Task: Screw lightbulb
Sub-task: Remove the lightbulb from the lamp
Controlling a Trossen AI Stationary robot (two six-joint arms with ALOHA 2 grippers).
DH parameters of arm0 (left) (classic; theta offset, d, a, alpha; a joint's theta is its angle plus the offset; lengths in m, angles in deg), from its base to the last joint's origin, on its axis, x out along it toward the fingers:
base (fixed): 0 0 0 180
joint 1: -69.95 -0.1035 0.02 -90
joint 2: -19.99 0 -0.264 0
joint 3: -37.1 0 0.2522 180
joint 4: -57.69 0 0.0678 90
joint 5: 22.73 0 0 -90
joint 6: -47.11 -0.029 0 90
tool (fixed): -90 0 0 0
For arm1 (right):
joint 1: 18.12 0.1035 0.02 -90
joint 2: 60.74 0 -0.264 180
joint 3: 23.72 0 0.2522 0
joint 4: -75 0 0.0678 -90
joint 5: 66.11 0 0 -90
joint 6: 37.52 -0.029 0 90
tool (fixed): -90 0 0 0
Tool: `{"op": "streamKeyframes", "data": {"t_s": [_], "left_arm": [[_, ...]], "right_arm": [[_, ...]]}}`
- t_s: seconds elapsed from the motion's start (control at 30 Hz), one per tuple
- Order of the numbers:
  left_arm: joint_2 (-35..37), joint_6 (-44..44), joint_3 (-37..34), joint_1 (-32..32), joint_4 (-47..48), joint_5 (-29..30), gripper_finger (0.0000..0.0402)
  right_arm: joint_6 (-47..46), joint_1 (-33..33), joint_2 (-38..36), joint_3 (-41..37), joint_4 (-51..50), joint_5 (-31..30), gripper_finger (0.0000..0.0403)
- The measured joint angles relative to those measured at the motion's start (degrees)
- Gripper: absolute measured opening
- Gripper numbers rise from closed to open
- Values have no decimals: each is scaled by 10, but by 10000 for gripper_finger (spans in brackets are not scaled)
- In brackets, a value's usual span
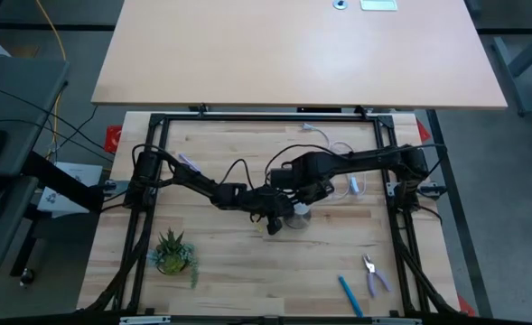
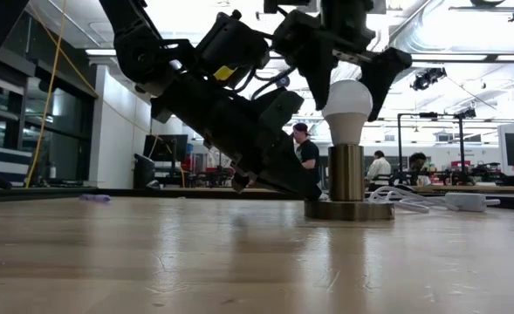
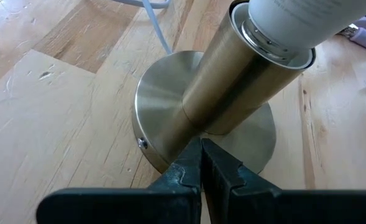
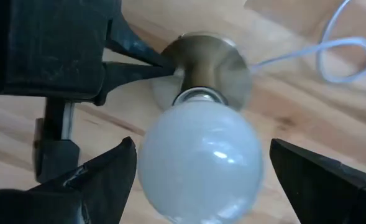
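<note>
The white lightbulb [image 2: 346,100] stands upright with its screw base in the brass-grey socket [image 2: 346,173], whose round base plate [image 2: 348,210] rests on the wooden table. My right gripper [image 2: 348,74] is open above the bulb. One finger stands on each side of the bulb [image 4: 201,162], with small gaps showing. My left gripper [image 3: 201,155] is shut, low at the socket's foot. In the high view, the left gripper [image 1: 275,219] is left of the socket [image 1: 299,218] and the right gripper [image 1: 300,200] is over it. My left gripper rests its shut fingertips [image 3: 202,148] on the top of the socket's round base plate [image 3: 161,106], right at the foot of the upright tube. The fingers slant down from the table's left side. The socket stands upright, flat on the table.
The socket's white cord [image 1: 347,185] lies in loops to its right and far side. A small potted plant [image 1: 173,253] stands near left. Pliers [image 1: 374,273] and a blue pen [image 1: 350,295] lie near right. People show in the room behind the table [image 2: 307,153].
</note>
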Motion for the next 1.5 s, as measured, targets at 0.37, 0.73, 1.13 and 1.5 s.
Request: {"op": "streamKeyframes", "data": {"t_s": [0.37, 0.73, 1.13, 1.5], "left_arm": [[0, 5, -4, 0, -5, 0, 0], [0, 4, -4, 0, -3, 0, 0], [0, 5, -4, 1, -4, 2, 0], [0, 3, -4, 1, -4, -6, 0]], "right_arm": [[-8, 5, -4, -15, 44, 5, 358], [23, 5, -4, -15, 16, 2, 283], [227, 7, -4, -15, 12, 12, 241], [742, 11, -4, -14, 8, 0, 240]]}}
